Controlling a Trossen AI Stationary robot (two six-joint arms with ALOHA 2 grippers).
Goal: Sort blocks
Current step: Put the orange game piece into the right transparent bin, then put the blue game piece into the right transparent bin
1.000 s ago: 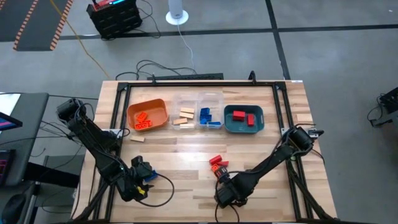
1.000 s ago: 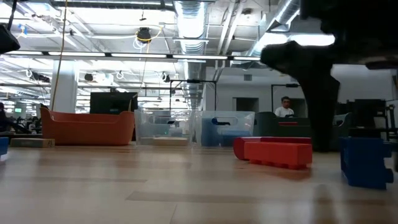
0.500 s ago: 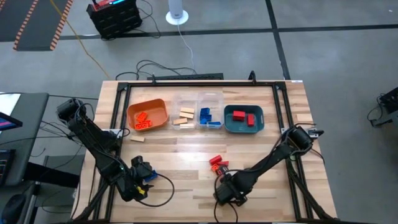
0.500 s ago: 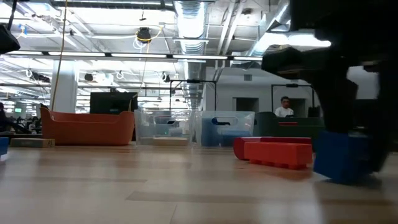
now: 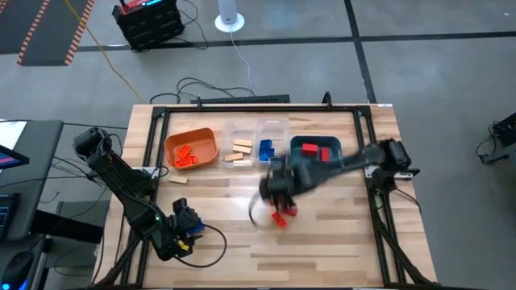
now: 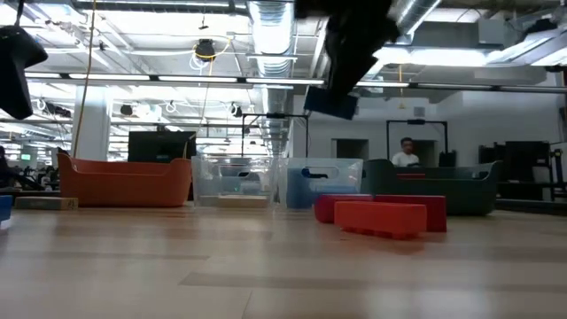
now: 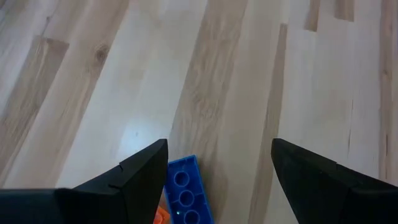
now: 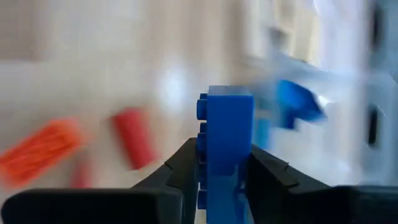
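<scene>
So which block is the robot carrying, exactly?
Find the four trays along the table's far edge. Just in front of them hangs the right gripper, shut on a blue block. It is the only block off the table; the red ones lie below it.

table [image 5: 339,234]: pale wood planks, smooth with a soft sheen
blue block [image 8: 225,149]: glossy plastic (studded edge)
clear tray [image 6: 237,182]: transparent plastic
fingers [image 7: 323,180]: matt black
</scene>
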